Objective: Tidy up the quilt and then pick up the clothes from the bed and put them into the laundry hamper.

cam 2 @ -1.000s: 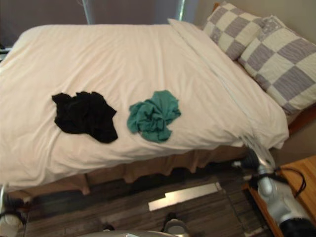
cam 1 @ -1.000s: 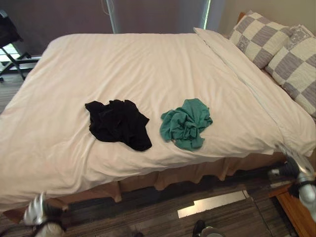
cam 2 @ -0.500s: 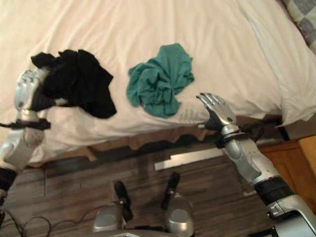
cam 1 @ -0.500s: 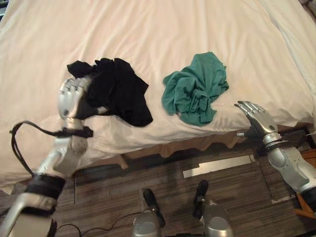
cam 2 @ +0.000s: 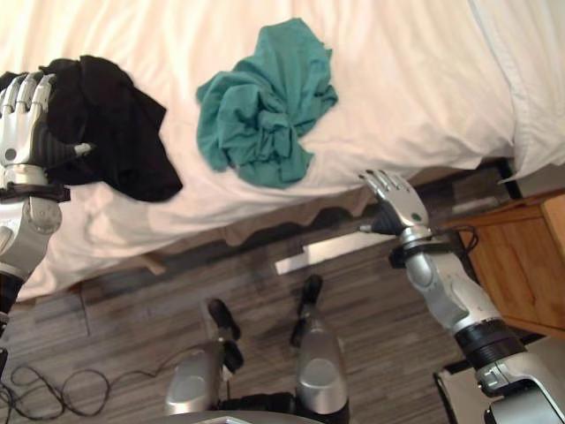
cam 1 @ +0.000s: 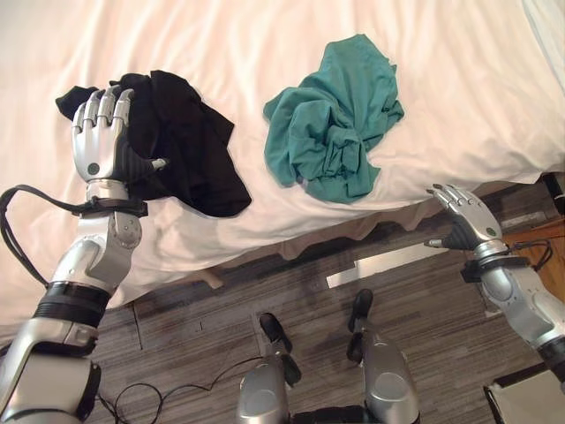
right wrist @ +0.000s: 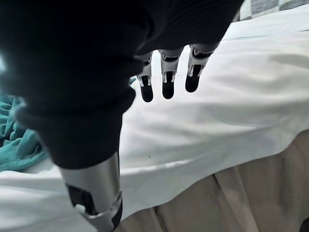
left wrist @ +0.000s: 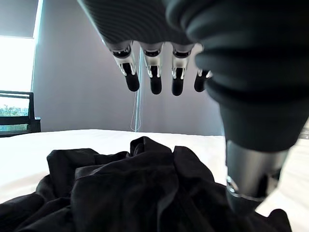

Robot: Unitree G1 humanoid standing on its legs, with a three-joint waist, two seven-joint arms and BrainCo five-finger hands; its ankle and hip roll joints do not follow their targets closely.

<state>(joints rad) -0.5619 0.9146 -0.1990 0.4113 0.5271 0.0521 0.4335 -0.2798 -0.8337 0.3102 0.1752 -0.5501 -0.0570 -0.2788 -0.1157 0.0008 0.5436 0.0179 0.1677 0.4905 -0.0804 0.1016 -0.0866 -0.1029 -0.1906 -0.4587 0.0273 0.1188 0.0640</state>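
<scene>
Crumpled black garment (cam 1: 181, 141) and bunched teal garment (cam 1: 331, 119) on smooth white quilt (cam 1: 265, 35). Left hand (cam 1: 104, 141), fingers straight, hovers over black cloth; right hand (cam 1: 463, 221), fingers spread, holds nothing. Soft, light fabric: probably best gathered at its raised folds.

The floor (cam 1: 177, 353) is made of dark grey wood strips. A bright patch of light (cam 1: 388, 263) lies on it near the bed. A brown wooden cabinet (cam 2: 530, 265) stands beside the bed. A grey wall (left wrist: 87, 96) and a bright window (left wrist: 14, 72) show far behind.
</scene>
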